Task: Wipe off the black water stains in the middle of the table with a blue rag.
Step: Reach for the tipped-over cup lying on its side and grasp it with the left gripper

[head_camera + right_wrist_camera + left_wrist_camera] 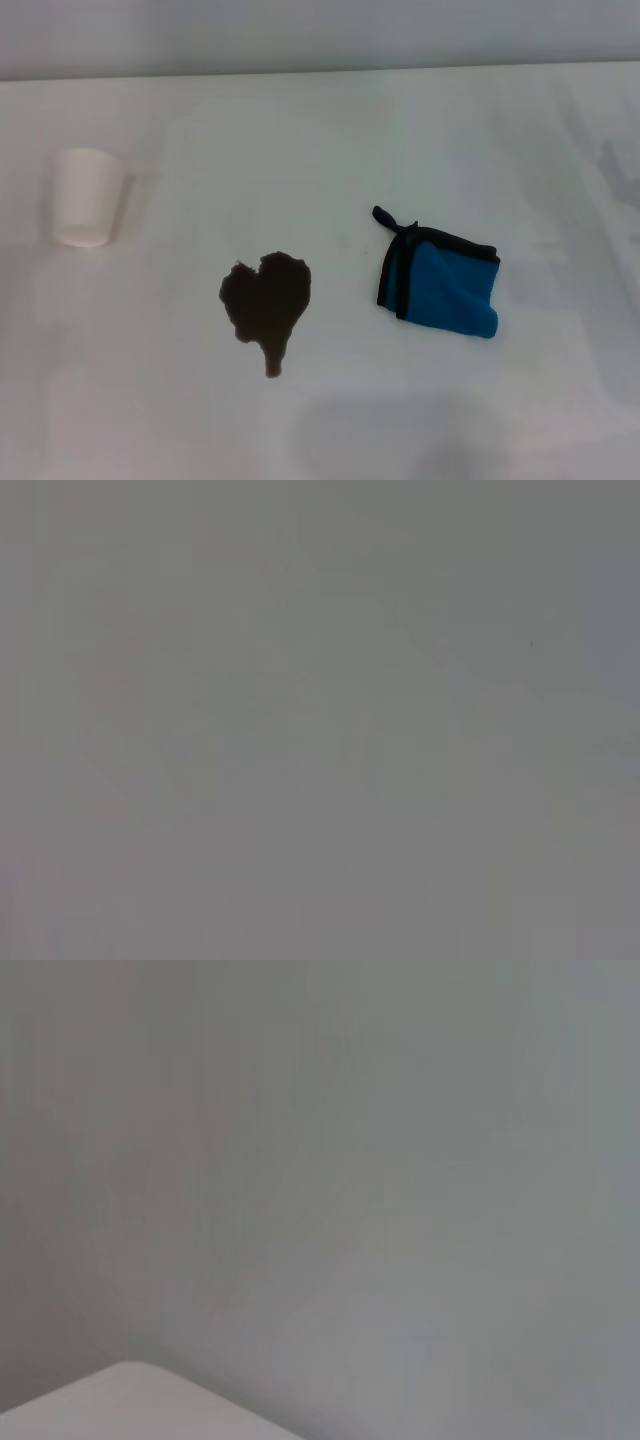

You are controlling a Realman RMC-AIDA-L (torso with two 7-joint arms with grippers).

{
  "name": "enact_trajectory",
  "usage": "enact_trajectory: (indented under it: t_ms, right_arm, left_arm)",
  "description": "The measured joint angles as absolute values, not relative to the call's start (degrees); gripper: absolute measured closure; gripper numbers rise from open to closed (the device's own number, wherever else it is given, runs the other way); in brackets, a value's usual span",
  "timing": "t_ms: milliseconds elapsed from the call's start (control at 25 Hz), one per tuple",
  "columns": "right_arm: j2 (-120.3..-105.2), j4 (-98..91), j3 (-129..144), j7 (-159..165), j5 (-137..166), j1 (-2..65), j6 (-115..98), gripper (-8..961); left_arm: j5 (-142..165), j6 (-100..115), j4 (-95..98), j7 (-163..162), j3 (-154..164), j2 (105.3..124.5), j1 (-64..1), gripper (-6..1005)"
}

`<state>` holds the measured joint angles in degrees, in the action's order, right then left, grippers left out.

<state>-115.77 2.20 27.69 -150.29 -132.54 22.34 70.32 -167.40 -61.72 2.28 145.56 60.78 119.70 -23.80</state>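
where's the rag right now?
Head view: the rag lies flat on the table, right of centre, just to the right of the stain and apart from it. No pincer is near it.

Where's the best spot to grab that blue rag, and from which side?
Probably the blue rag is best pinched from above on its bulging blue folds, toward its right end. It lies flat on the table, so a side approach finds nothing to close on; the thin loop tab looks too small.
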Motion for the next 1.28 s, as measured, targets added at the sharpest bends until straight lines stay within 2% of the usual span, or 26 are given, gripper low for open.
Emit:
enact_trajectory:
  t_ms: [1280]
  right_arm:
    - [-115.75, 3.0, 28.2, -150.3, -132.4, 21.6, 70.6, 93]
  left_arm:
    - [-163.0, -61.0, 1.7, 145.3, 60.8, 119.78, -24.9, 109]
